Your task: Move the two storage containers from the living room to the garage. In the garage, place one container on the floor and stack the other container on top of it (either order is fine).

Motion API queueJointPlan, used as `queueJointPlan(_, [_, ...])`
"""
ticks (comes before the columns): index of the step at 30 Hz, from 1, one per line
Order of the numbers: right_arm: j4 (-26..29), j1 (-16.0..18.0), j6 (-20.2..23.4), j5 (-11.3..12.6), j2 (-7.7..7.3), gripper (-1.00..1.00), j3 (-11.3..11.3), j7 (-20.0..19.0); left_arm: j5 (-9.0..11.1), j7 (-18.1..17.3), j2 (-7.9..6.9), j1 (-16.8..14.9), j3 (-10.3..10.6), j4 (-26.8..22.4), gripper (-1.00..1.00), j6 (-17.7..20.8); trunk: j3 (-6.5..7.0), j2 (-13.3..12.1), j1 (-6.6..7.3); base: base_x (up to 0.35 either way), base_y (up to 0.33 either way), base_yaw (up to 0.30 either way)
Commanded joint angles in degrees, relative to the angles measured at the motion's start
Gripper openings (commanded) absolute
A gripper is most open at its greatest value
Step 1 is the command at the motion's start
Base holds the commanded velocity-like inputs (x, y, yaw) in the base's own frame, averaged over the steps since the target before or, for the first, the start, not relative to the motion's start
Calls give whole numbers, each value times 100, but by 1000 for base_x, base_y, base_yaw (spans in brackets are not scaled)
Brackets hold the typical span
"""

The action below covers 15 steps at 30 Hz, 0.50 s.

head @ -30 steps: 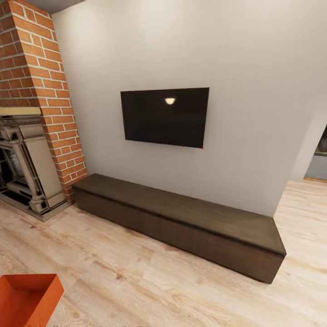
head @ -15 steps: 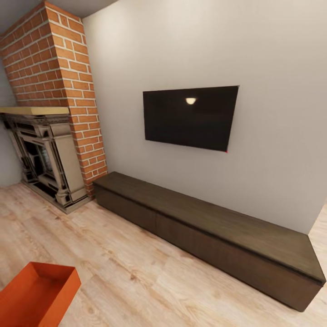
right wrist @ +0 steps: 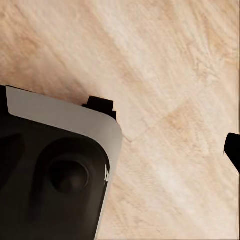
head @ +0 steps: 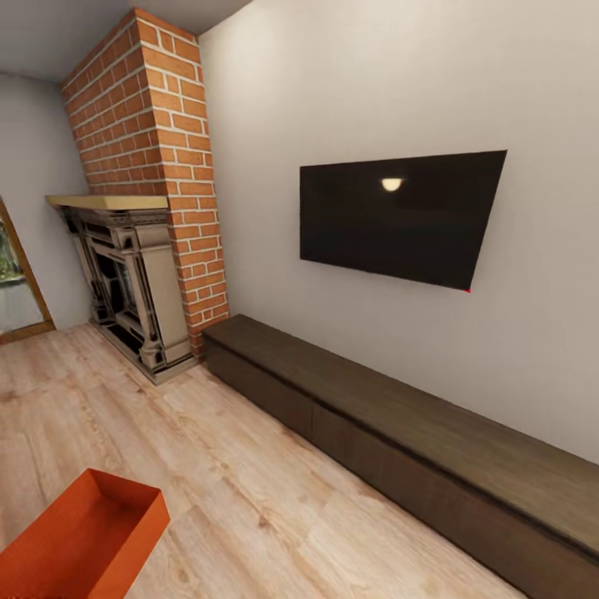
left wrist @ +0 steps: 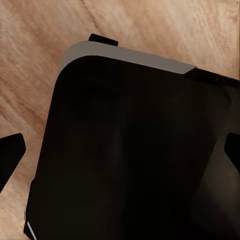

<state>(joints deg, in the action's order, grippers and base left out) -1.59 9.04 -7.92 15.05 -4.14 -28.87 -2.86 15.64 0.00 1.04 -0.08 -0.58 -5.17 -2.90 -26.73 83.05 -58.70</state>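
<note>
Though pincer (left wrist: 120, 150) states untellable: smooth red-orange rectangular bin (head: 79, 541) on pale wood planks (head: 249, 491).

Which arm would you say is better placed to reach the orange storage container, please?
Left, probably. The storage container sits on the wood plank floor at the head view's lower left, the left arm's side. Both wrist views look down at the robot's base over planks, so neither is reaching yet.

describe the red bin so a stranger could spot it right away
Start at the brick chimney with the fireplace at its foot, then come across the light wood floor to the head view's lower left corner. The bin lies there: an open red-orange box, the sole bright thing among browns and greys.
</note>
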Motion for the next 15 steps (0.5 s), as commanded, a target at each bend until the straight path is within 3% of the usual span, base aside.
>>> queueJointPlan(1, [-17, 8, -34, 60, 1, 100, -39, -30, 26, 0, 1, -1, -4, -1, 100, -15, -5, 3, -2, 225, -6, 273])
queueJointPlan(5, [-17, 6, -34, 60, 1, 100, -39, -30, 21, 0, 0, -1, -4, -1, 100, -17, -5, 3, -2, 144, -3, 273])
queueJointPlan(15, [-17, 5, -34, 60, 1, 100, -39, -30, 18, 0, -7, -1, -4, -42, 100, -18, -5, 3, -2, 13, 0, 273])
